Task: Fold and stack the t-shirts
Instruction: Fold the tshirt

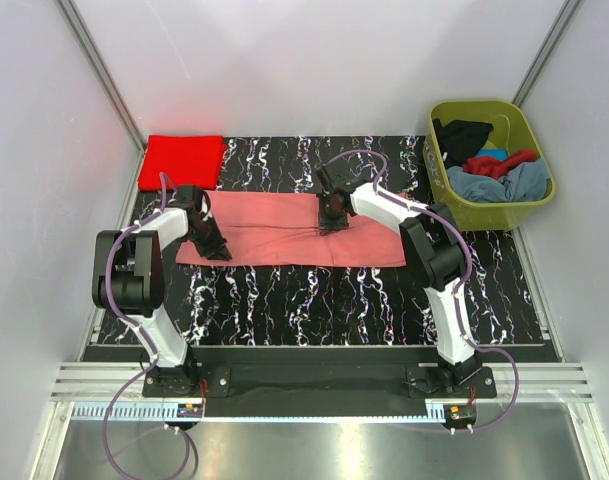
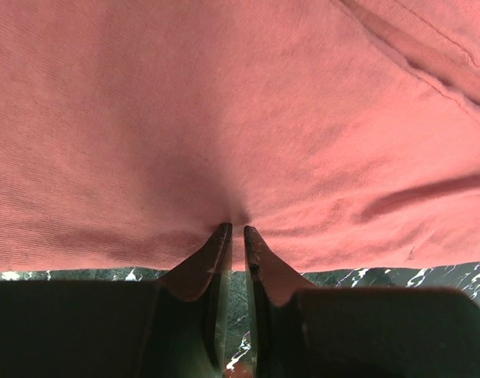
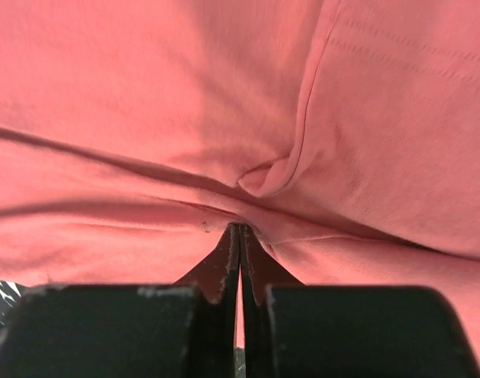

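A salmon pink t-shirt (image 1: 284, 240) lies as a long folded band across the marbled mat. My left gripper (image 1: 210, 246) is at its left near edge; in the left wrist view the gripper (image 2: 237, 228) is shut on the salmon cloth (image 2: 240, 118), which puckers at the tips. My right gripper (image 1: 331, 218) is near the middle of the band, about halfway between its far and near edges; in the right wrist view the gripper (image 3: 240, 228) is shut on a fold of the salmon cloth (image 3: 145, 94). A bright red t-shirt (image 1: 181, 161) lies folded at the back left.
An olive-green tub (image 1: 474, 213) stands at the back right, holding black (image 1: 464, 135), dark red (image 1: 504, 163) and grey-blue (image 1: 509, 185) shirts. White walls close in on the left, back and right. The black marbled mat (image 1: 314, 295) covers the table.
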